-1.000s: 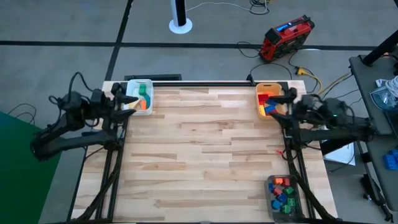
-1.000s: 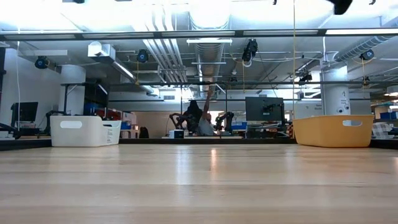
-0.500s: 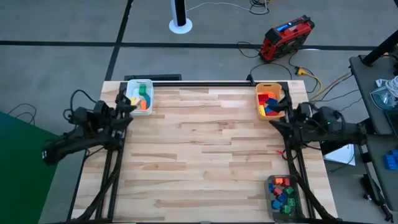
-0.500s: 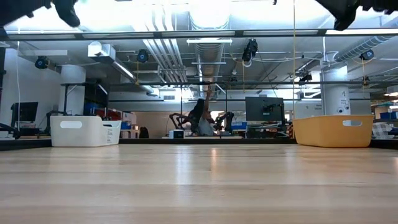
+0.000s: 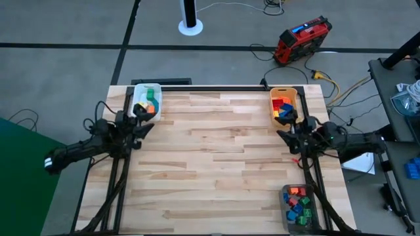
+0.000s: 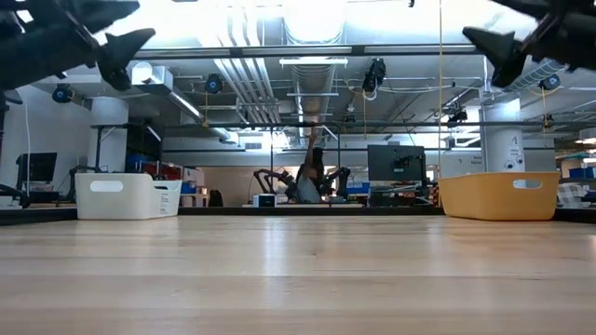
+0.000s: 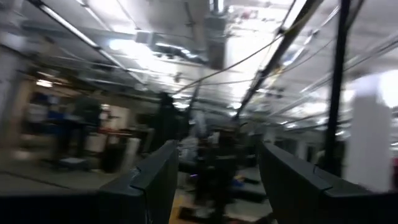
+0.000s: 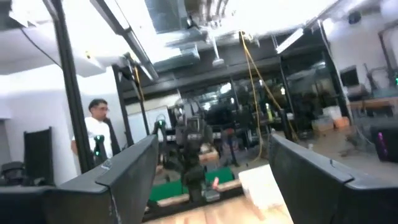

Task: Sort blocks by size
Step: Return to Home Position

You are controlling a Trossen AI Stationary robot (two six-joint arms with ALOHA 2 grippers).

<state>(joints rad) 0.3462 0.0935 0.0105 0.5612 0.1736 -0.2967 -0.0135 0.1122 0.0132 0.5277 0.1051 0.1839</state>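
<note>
Hovering level over table (image 5: 216, 164) sides: left fingers (image 7: 155, 180), right fingers (image 8: 134, 168), both spread, empty.

Left arm (image 5: 79, 149) matte black, slim jointed links, looping cables; right arm (image 5: 354, 141) alike, flat dark jaws

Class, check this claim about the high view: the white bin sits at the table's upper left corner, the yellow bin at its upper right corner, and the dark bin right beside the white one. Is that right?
One part is wrong. The dark bin is not beside the white bin. It stands at the lower right corner of the table, on the same side as the yellow bin. The high view shows this. The other two placements are correct.
</note>
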